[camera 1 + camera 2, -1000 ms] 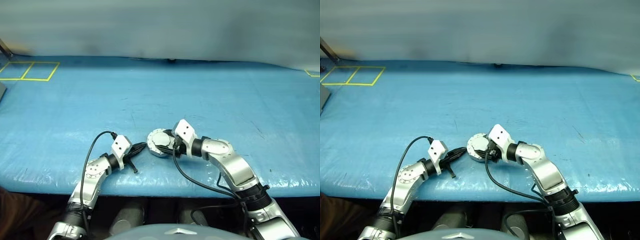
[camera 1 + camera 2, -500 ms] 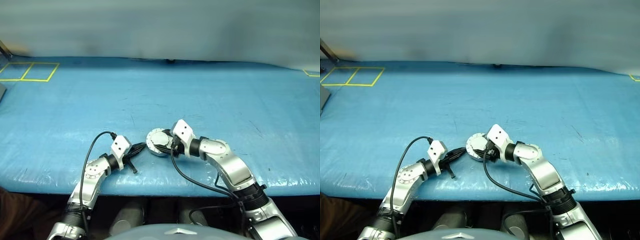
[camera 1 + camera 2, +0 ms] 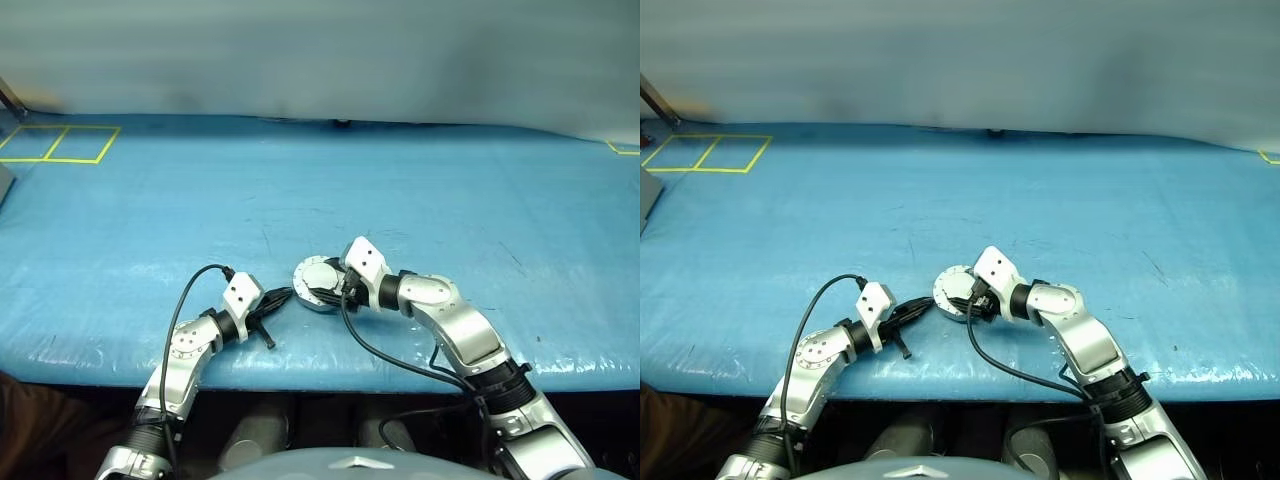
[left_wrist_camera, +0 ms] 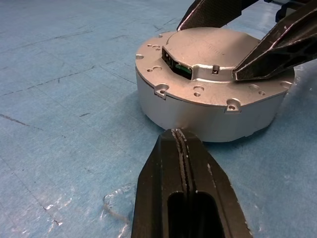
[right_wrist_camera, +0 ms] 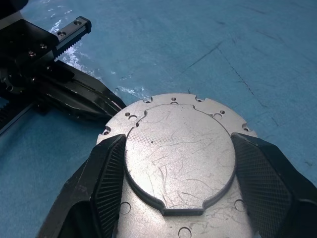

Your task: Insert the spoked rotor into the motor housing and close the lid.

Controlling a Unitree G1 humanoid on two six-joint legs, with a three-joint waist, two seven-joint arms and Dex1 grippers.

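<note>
Sitting near the table's front edge at about six o'clock, the housing [image 3: 318, 283] rests flat on the blue table [image 3: 420, 190], closed face up. The right gripper [image 5: 171, 188] has its jaws spread around the housing's raised centre, grasping it. The left gripper [image 4: 184, 148], jaws clenched empty, points at the housing's side wall, just beside it. Yellow tape squares [image 3: 60, 143] mark the table at ten o'clock; a grey wall [image 3: 320, 50] stands behind.

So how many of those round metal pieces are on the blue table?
1: a silver disc near the table's front edge, between the fingers of the right tool, with the shut left tool at its side. Others may sit inside it.
</note>
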